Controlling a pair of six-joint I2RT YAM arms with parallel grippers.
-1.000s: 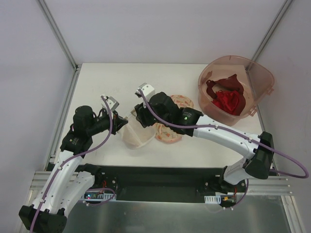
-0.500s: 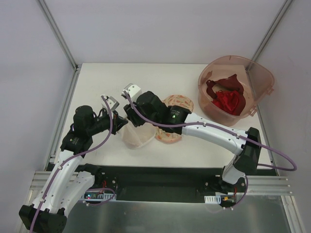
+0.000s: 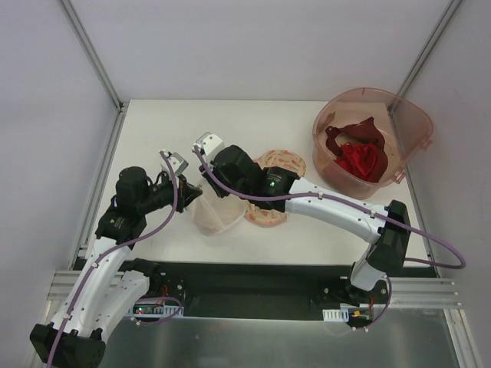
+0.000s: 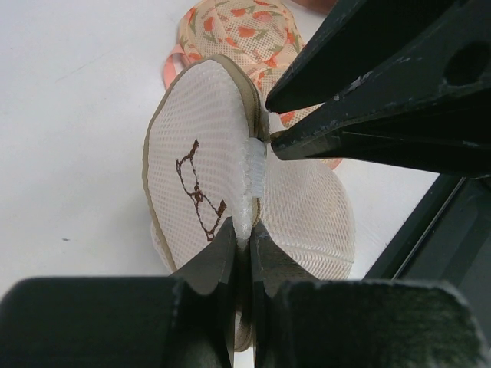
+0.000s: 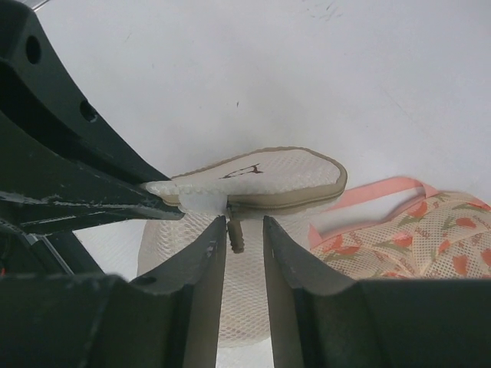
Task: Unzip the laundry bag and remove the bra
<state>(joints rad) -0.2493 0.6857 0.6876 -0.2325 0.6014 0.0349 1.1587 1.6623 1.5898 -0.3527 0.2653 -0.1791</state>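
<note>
The laundry bag [image 3: 215,218], a cream mesh pouch with a tan zip rim, lies between the two arms. It also shows in the left wrist view [image 4: 196,146] and the right wrist view [image 5: 261,175]. My left gripper [image 3: 192,198] [image 4: 242,231] is shut on a white tab at the bag's rim. My right gripper [image 3: 208,192] [image 5: 244,224] is open, with its jaws on either side of the zip pull [image 5: 236,238] and a small gap left. The zip looks closed. The pale peach bra is hidden.
A floral orange-patterned bra [image 3: 278,211] with pink straps lies against the bag's right side and shows in the right wrist view [image 5: 418,238]. A pink plastic basin [image 3: 405,113] at the back right holds a dark red bra [image 3: 360,158]. The table's near edge [image 3: 253,262] is just below the bag.
My right arm has moved slightly left, bringing its gripper a little closer to my left gripper. The left gripper has kept its hold.
</note>
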